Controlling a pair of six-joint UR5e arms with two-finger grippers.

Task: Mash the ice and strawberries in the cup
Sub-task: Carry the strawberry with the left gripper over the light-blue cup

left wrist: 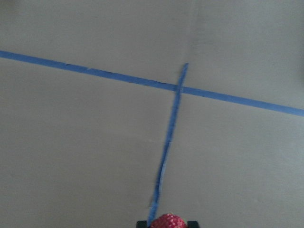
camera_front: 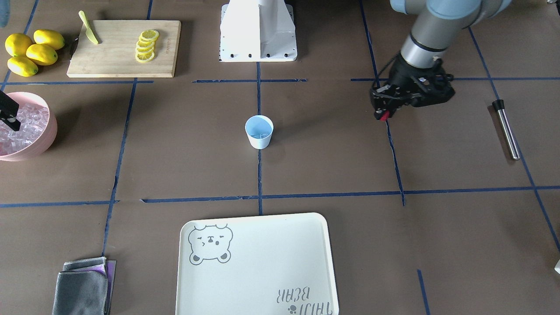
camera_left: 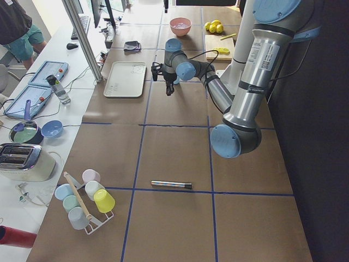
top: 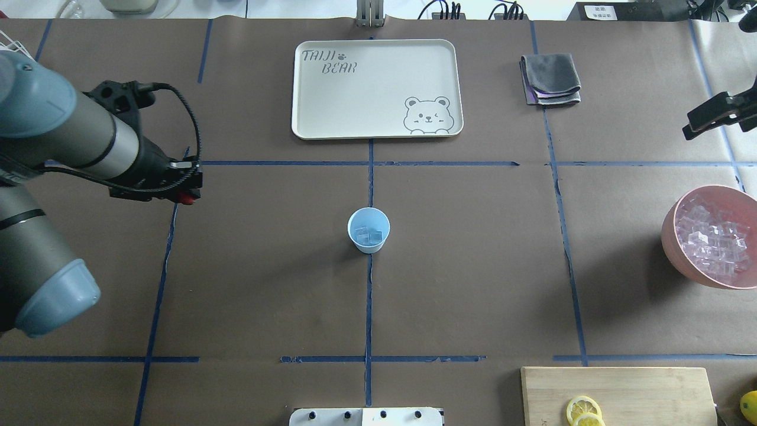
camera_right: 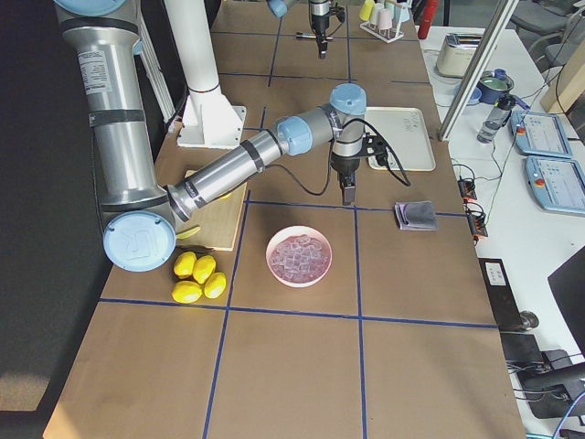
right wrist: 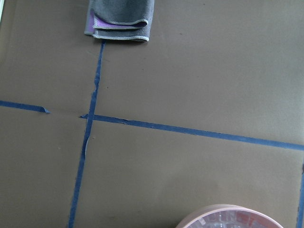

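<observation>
Left wrist-mounted view: a small, bright red strawberry [left wrist: 167,222] sits pinched between the jaws of the left gripper [camera_front: 384,114], above brown paper.
Well apart from those jaws, toward the table's middle, stands a small pale-blue tapered cup [top: 368,231] with clear ice cubes [top: 369,235] inside. Beside the large pink bowl [top: 669,239] hangs the right gripper [top: 712,115]; whether its jaws are parted cannot be told.

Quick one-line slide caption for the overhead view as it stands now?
Left gripper holds the strawberry above the table, well left of the pale-blue cup with ice cubes inside.
</observation>
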